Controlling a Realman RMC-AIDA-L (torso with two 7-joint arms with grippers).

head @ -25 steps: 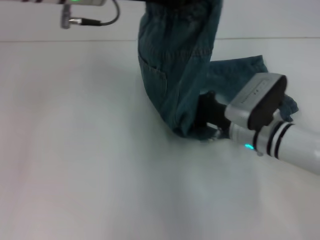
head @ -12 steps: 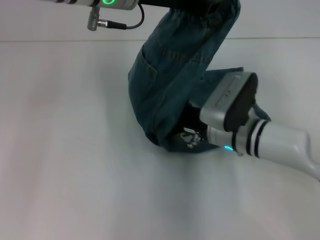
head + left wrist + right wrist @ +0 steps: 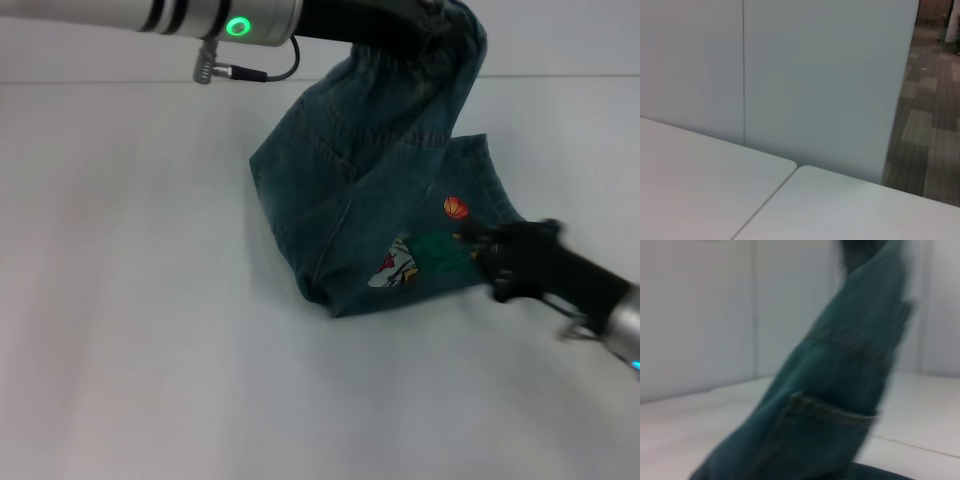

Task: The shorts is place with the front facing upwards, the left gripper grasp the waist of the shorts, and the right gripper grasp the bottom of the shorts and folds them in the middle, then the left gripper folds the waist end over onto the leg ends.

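1. While the left tool [image 3: 440, 12] is holding the waist [image 3: 425, 55] lifted at the far side of the surface [image 3: 130, 330], the shorts [image 3: 370, 190] are hanging from it in a slanted drape, their lower part resting folded on the surface.
2. The left tool's fingers are hidden against the gathered band, so although it is evidently clenching the waist, the grip itself is barely showing.
3. The right tool [image 3: 480, 252] is sitting low just beside the printed area near the cartoon basketball-player print [image 3: 400, 268]; whether it is gripping fabric or released, I cannot tell.
4. The denim is looking soft and limp, creasing wherever it is being bent, and light enough to be hanging from a single hold.
5. Being floppy, it is likely to slide or bunch if dragged; the ruched waist offers the firmest pinch, and the flat hems, not clearly showing here, are the place for the other hold.
6. Judging by the drape, the waist is being carried over toward the leg end.
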